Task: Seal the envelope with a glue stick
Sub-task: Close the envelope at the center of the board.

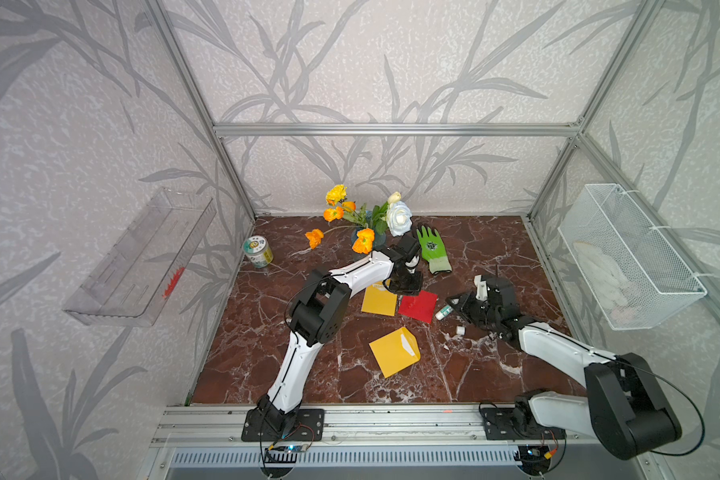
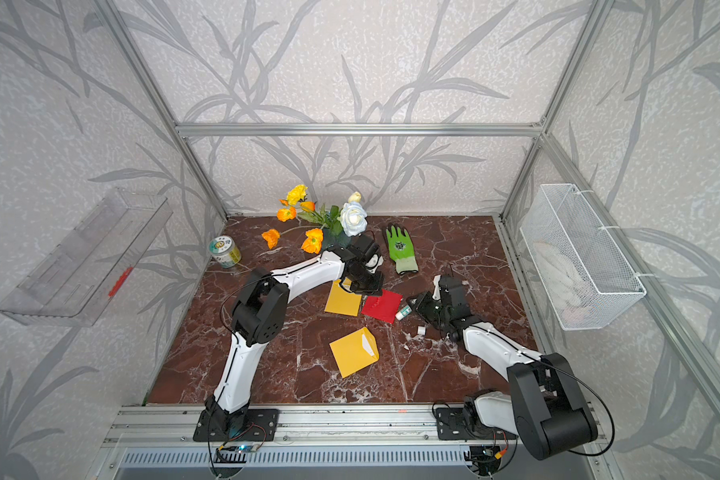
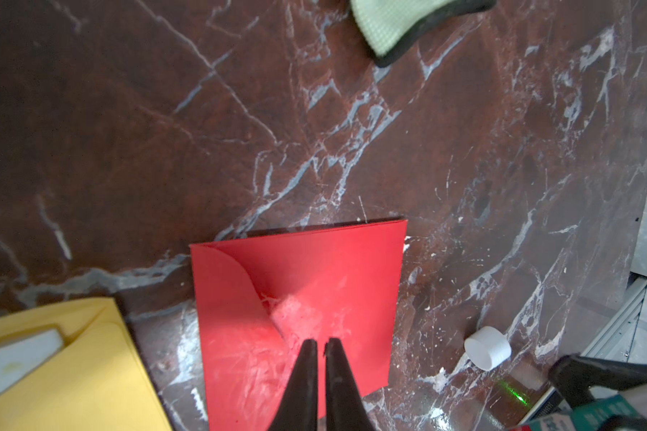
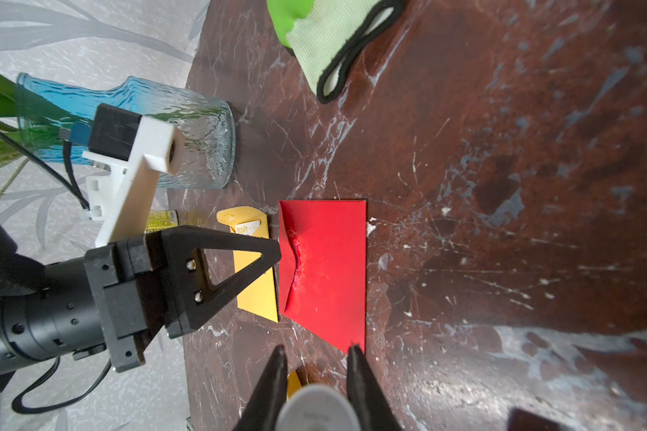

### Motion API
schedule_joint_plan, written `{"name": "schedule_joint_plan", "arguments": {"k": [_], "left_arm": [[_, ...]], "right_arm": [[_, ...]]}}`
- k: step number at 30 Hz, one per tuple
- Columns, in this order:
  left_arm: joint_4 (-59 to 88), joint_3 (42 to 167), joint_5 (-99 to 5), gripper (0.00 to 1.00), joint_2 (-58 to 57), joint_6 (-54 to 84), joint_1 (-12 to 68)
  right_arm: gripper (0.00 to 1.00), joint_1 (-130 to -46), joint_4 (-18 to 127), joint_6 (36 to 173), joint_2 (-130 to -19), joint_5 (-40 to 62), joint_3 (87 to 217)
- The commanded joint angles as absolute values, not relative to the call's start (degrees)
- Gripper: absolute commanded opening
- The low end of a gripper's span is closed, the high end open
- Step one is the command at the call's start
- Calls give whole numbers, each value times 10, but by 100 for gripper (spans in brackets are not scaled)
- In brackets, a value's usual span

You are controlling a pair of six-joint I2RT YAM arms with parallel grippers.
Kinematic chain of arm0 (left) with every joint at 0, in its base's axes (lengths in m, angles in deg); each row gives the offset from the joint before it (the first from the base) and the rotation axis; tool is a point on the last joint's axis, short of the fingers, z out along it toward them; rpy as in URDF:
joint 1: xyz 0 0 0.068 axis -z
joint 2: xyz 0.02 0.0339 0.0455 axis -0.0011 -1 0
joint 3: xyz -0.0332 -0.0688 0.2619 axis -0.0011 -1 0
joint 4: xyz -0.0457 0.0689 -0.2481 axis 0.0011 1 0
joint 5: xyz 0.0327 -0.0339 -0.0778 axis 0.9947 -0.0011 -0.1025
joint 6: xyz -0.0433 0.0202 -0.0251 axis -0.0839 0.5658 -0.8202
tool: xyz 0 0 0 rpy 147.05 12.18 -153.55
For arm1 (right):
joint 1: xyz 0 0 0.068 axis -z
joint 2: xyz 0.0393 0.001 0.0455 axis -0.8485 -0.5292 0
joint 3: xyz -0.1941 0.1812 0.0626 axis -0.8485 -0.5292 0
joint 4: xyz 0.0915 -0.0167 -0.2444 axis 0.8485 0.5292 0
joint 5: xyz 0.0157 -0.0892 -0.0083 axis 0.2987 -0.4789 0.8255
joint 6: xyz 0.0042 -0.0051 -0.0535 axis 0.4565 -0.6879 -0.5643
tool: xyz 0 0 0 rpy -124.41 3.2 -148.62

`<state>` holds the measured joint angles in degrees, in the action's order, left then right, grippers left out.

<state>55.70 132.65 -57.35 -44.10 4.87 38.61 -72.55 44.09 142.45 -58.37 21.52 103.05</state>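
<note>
Left fingers (image 3: 303, 380): nearly closed, pointing at the red envelope (image 3: 333, 268).
Right fingers (image 4: 363, 384): gripping the glue stick (image 4: 316, 408) beside the red envelope.

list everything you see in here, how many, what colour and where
red envelope: 1, red, mid-table, white smears at flap
yellow envelopes: 2, yellow, one beside the red, another nearer the front
glue stick: 1, white and teal, in right gripper
cap: 1, white, on table by right gripper
glove: 1, green, back
vase of flowers: 1, bluish glass, back centre
can: 1, yellow-green, back left
shelf: 1, clear, left wall
wire basket: 1, white, right wall
table: 1, red-brown marble
left gripper: black, shut, over red envelope
right gripper: black, shut on glue stick
</note>
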Motion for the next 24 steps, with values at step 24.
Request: {"name": "schedule_joint_plan", "arguments": {"k": [24], "left_arm": [[576,1253,-482,9,-440,62,397]], "right_arm": [[0,-731,453,1409,-574,214,1038]]}}
